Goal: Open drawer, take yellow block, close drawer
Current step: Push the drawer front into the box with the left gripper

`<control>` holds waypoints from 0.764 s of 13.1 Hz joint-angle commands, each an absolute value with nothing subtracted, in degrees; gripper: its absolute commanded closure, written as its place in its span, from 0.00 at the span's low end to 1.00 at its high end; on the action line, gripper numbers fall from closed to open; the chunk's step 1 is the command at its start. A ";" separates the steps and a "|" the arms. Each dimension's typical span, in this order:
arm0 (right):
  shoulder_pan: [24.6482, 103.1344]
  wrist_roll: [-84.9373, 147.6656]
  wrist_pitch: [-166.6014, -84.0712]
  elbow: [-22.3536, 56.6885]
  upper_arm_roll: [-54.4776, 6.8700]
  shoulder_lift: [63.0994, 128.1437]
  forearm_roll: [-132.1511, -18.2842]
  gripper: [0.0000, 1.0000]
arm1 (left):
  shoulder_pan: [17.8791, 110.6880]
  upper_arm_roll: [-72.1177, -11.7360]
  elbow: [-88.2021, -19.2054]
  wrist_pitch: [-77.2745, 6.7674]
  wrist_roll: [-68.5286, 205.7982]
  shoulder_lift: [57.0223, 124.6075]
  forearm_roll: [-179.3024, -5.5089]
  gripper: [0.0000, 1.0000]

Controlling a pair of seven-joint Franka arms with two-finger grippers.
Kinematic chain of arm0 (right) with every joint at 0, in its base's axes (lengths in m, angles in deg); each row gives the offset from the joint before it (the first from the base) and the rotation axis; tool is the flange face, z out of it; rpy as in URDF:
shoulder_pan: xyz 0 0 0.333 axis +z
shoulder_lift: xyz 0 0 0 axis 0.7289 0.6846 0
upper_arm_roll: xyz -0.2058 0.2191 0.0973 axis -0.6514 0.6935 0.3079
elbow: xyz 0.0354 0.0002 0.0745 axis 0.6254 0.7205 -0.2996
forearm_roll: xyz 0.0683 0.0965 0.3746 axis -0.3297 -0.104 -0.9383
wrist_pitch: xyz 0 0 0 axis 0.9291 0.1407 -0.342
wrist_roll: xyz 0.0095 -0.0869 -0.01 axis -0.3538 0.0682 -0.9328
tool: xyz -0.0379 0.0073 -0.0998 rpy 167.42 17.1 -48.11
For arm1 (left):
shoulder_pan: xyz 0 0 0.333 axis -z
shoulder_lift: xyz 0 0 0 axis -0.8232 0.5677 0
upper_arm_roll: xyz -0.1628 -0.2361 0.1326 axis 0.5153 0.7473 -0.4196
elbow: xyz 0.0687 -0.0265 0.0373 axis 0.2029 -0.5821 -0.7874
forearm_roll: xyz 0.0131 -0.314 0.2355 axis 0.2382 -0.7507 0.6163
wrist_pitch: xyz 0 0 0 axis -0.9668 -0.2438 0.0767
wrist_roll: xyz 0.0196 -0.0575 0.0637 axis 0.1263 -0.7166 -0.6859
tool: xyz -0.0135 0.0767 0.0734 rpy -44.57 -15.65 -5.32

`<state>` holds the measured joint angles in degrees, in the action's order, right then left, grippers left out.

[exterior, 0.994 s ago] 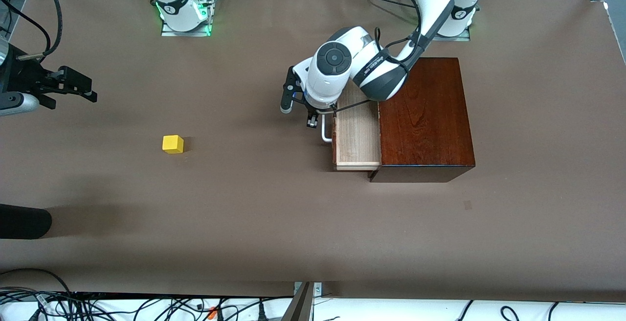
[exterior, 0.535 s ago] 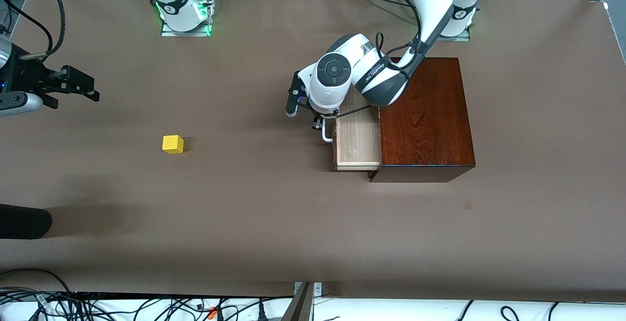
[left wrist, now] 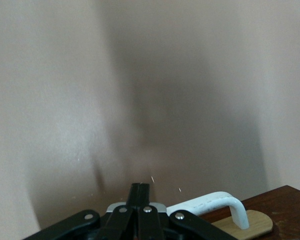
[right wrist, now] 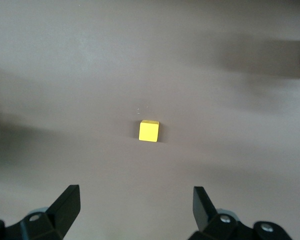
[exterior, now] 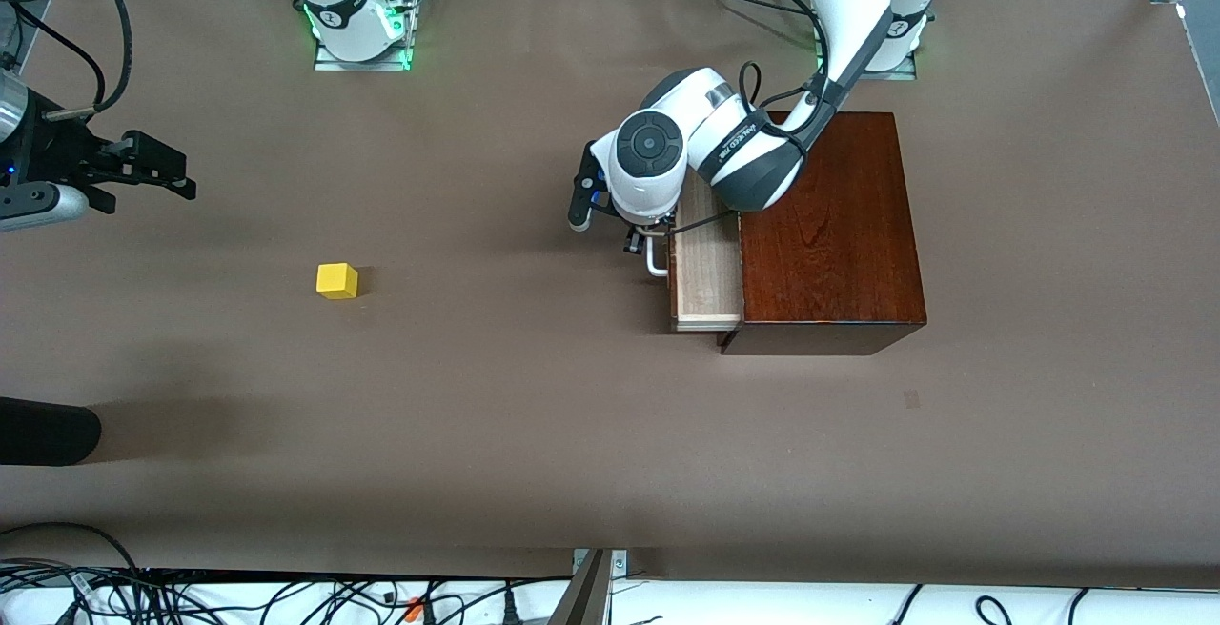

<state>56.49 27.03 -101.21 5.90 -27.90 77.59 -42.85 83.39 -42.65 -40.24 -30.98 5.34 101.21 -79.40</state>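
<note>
The mahogany box (exterior: 829,225) stands toward the left arm's end of the table. Its drawer (exterior: 707,272) sticks out a little, showing pale wood. My left gripper (exterior: 634,242) is shut and empty, its fingers pressed together (left wrist: 139,186) right beside the white handle (exterior: 656,263), which also shows in the left wrist view (left wrist: 210,202). The yellow block (exterior: 337,280) lies on the bare table toward the right arm's end. My right gripper (exterior: 181,177) hangs open over the table; the block shows in the right wrist view (right wrist: 149,130), ahead of the open fingers (right wrist: 135,192).
A dark rounded object (exterior: 48,430) juts in at the table's edge toward the right arm's end, nearer to the camera than the block. Cables run along the near edge (exterior: 286,596). Bare brown table lies between the block and the box.
The left gripper has moved toward the box and the drawer has slid inward, so less pale wood shows. The right gripper and the block have barely moved.
</note>
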 commanded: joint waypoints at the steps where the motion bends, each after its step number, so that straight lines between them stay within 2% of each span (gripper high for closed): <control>1: 56.02 26.11 -99.98 4.37 -27.76 78.13 -42.15 0.00 | 81.69 -43.02 -41.00 -24.80 3.47 100.88 -76.73 1.00; 10: 55.84 26.11 -100.07 4.45 -27.85 78.22 -42.06 0.00 | 77.82 -43.20 -40.92 -17.94 1.01 100.61 -73.92 1.00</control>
<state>56.40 27.03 -101.18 5.90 -28.16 77.66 -42.65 78.84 -42.78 -39.74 -19.19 2.97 101.13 -77.00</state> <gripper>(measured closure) 0.000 0.991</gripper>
